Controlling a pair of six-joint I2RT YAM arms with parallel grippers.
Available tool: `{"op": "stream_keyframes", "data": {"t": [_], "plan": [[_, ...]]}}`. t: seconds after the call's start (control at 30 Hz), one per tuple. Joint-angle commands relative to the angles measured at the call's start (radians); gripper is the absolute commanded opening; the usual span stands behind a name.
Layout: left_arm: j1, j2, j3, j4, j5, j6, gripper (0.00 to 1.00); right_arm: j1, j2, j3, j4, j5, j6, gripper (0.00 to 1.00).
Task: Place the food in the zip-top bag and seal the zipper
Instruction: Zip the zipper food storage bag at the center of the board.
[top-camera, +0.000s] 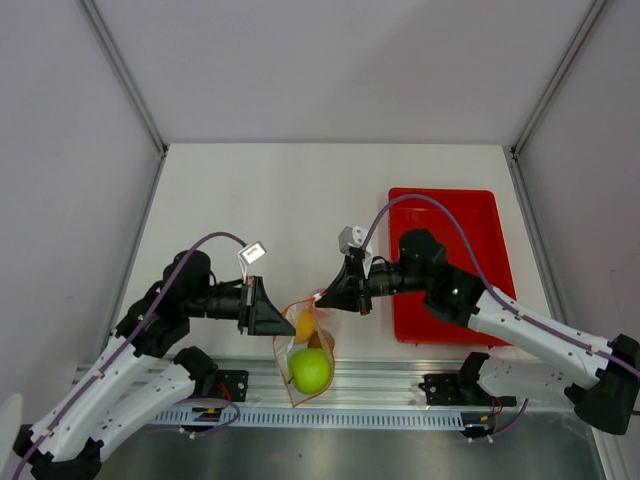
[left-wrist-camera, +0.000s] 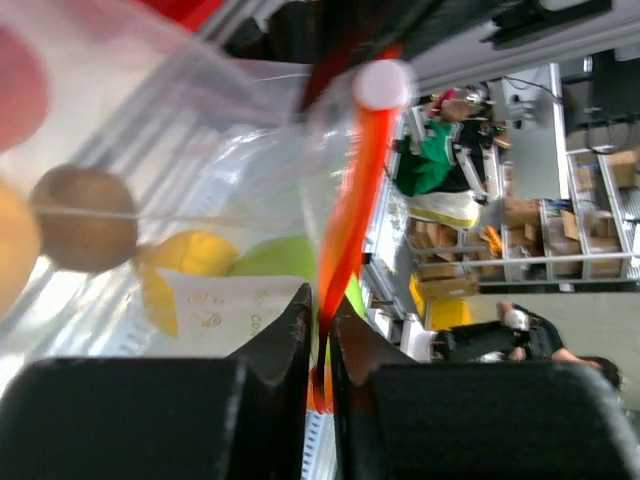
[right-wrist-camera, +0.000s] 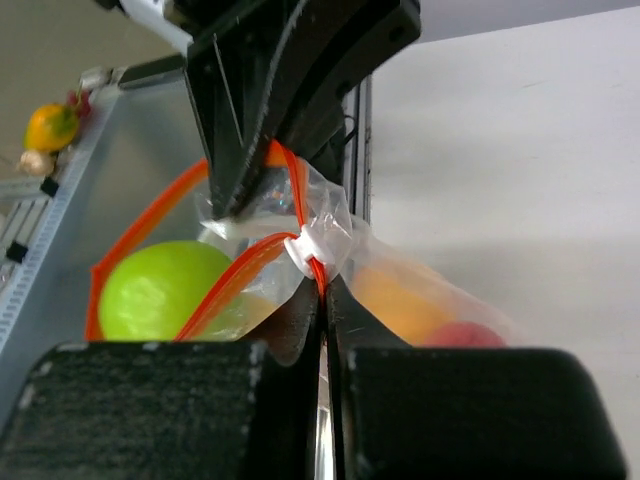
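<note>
One zipper (left-wrist-camera: 348, 220), long axis left-right

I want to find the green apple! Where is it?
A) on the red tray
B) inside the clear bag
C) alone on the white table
B: the green apple shows through the clear plastic of the zip-top bag, beside other fruit pieces.

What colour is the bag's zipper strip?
Orange-red. The zipper shows best in the left wrist view.
</note>
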Motion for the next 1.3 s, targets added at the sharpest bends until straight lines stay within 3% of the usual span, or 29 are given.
{"op": "stream_keyframes", "data": {"t": [0.0,0.27,0.37,0.7,0.8,1.1,1.27], "plan": [[-0.006,0.012,0.046,-0.081,-0.091,0.116,0.16,0.03,-0.081,0.022,0.021,0.154,0.129,0.0],[-0.008,0.095,0.108,-0.027,-0.21,0.181,0.36,0.202,-0.023,0.192,-0.31,0.514,0.263,0.0],[-0.008,0.109,0.096,0.02,-0.257,0.175,0.37,0.228,-0.032,0.194,-0.344,0.596,0.338,0.0],[-0.008,-0.069,0.02,0.059,-0.547,0.195,0.64,0.242,-0.247,0.054,-0.39,0.782,0.5,0.0],[-0.006,-0.123,0.014,0.081,-0.572,0.235,0.71,0.24,-0.268,0.052,-0.422,0.79,0.514,0.0],[-0.008,-0.123,0.077,0.21,-0.398,0.385,0.72,0.24,-0.233,0.068,-0.473,0.791,0.545,0.0],[-0.008,0.003,0.146,0.304,-0.151,0.384,0.7,0.24,-0.196,0.118,-0.55,0.817,0.545,0.0]]}}
